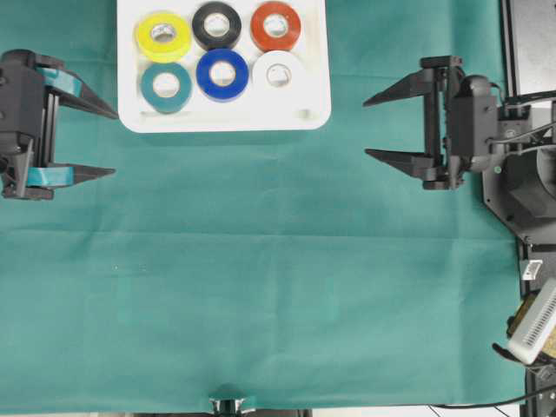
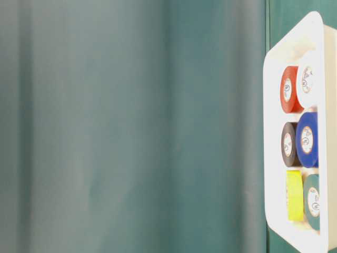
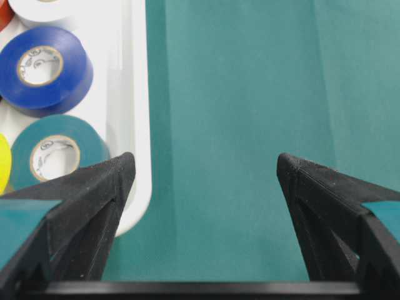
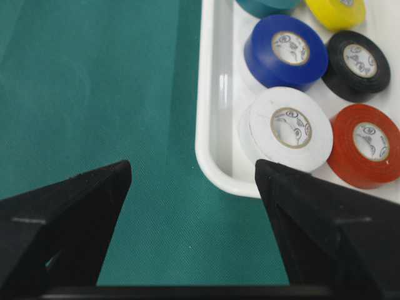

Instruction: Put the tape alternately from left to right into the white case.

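The white case (image 1: 224, 119) lies at the top of the green cloth with several tape rolls inside: yellow (image 1: 163, 36), black (image 1: 216, 25) and red-orange (image 1: 275, 26) at the back, teal (image 1: 166, 86), blue (image 1: 222, 74) and white (image 1: 277, 73) in front. My left gripper (image 1: 111, 142) stands open to the left of the case, empty. On the case's right, my right gripper (image 1: 368, 128) is open and empty too. The left wrist view shows the teal roll (image 3: 56, 153) and blue roll (image 3: 44, 67); the right wrist view shows the white roll (image 4: 287, 128) near the case rim (image 4: 212, 112).
Green cloth (image 1: 261, 287) covers the whole table. Black equipment (image 1: 532, 43) and a white device (image 1: 534, 323) sit off the right edge. A small clamp (image 1: 228, 402) shows at the front edge.
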